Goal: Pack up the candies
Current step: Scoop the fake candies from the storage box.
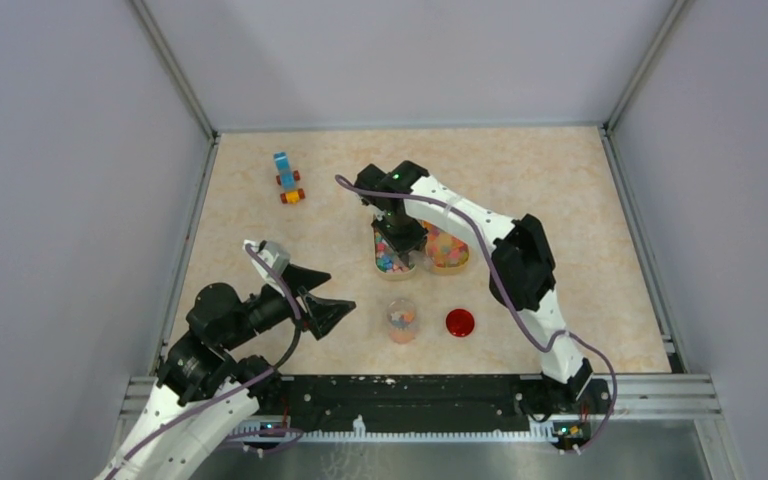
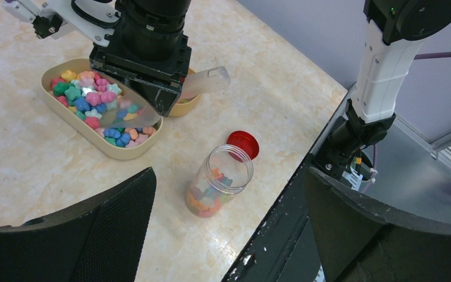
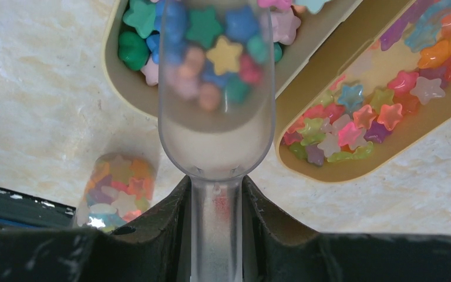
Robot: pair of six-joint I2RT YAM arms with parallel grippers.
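Though blurred through the scoop (image 3: pixel 214 141), candies (image 3: pixel 352 97) in trays (image 3: pixel 352 171) cut off above.

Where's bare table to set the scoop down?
Free: the far strip right of the toy; the far-right corner beyond the right arm; the left side between toy and left claw. Crowded: the centre, where two trays, jar and lid sit close together, with the right claw holding the scoop over one tray.
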